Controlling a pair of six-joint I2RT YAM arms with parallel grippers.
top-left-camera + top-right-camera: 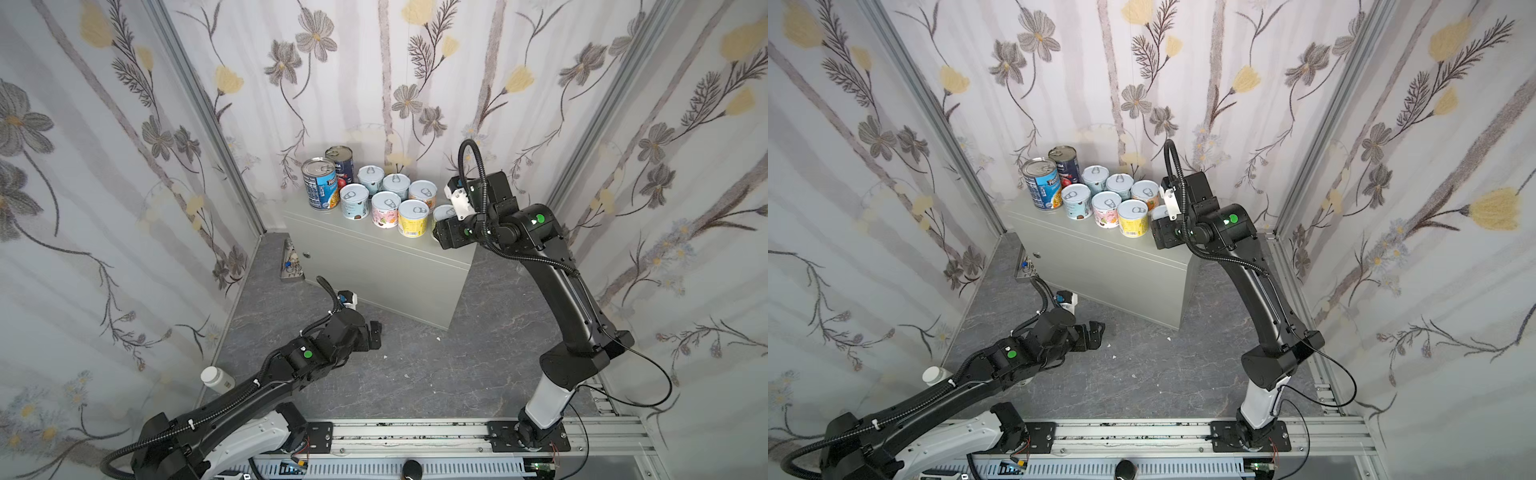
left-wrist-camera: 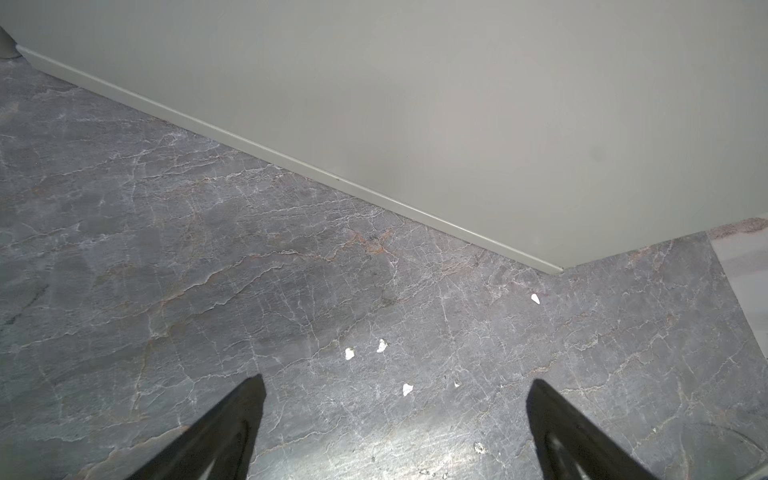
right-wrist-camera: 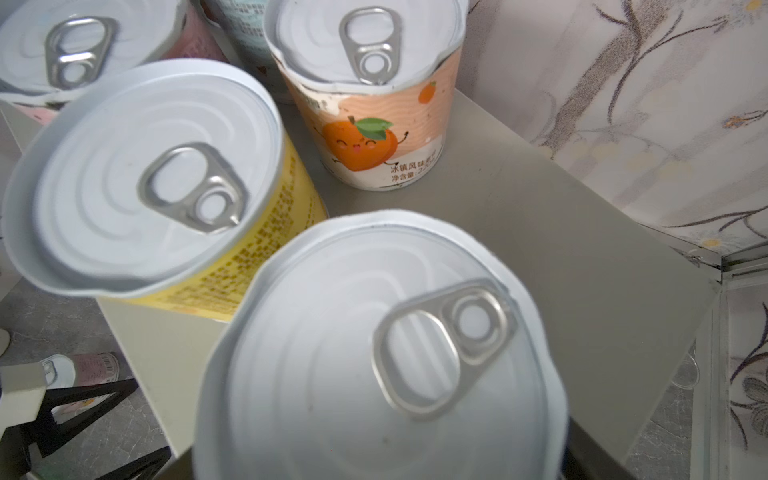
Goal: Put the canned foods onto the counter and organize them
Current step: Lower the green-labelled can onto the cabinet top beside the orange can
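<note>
Table (image 1: 374,268), a light-grey metal cabinet box, carries the cans along its back and right part. Tall blue-label can (image 1: 319,185) stands upright at the left end, with the tall navy-red can (image 1: 341,164) just behind it, lower half hidden. Six short pull-tab cans stand in two close rows beside them, among them the yellow-label can (image 1: 412,219) and the orange-label can (image 3: 374,124). A seventh short can (image 3: 374,353) sits at the table's right end under the right gripper (image 1: 438,233). Both top views show only a slice of its lid past the wrist. In the right wrist view its blurred lid fills the lower frame, label unseen. The right jaws are hidden by can and wrist, so cannot tell whether they clamp it or stand apart. A pink-label short can (image 3: 93,365) shows low on the floor (image 2: 166,257) in the right wrist view, part-covered by black parts. Left gripper (image 2: 397,380) hangs low over the floor in front of the table, jaws wide apart, only floor and white flecks (image 2: 349,353) between them. White pill bottle (image 1: 216,378) is half hidden by the left arm. Small metal tray (image 1: 293,262) sits beside the table, contents unreadable.
</note>
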